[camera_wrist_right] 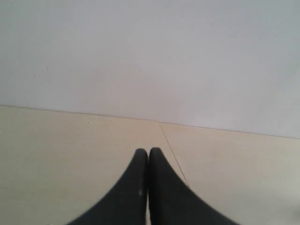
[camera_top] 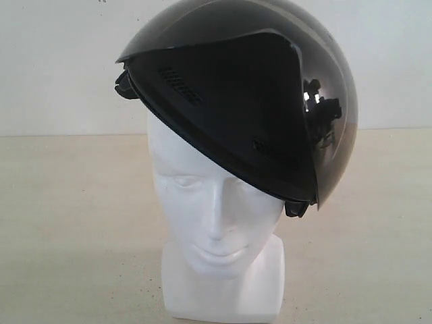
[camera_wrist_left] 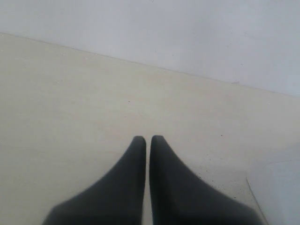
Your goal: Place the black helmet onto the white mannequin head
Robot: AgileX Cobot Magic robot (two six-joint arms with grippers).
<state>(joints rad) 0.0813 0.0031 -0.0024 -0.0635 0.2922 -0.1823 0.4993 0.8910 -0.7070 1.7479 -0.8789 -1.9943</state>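
Observation:
The black helmet [camera_top: 243, 94] sits tilted on top of the white mannequin head [camera_top: 216, 223] in the exterior view, its visor side dropping toward the right and covering the forehead. The face below the brow shows, and the blocky neck base stands on the beige table. Neither arm appears in the exterior view. In the left wrist view my left gripper [camera_wrist_left: 148, 138] is shut with nothing between its dark fingers, over bare table. In the right wrist view my right gripper [camera_wrist_right: 148, 151] is shut and empty too, pointing toward the wall.
The beige table [camera_top: 67, 223] spreads around the head, with a white wall [camera_top: 54, 67] behind it. A seam line in the tabletop [camera_wrist_right: 171, 145] runs past the right gripper. A pale sheet-like patch [camera_wrist_left: 276, 187] lies at the edge of the left wrist view.

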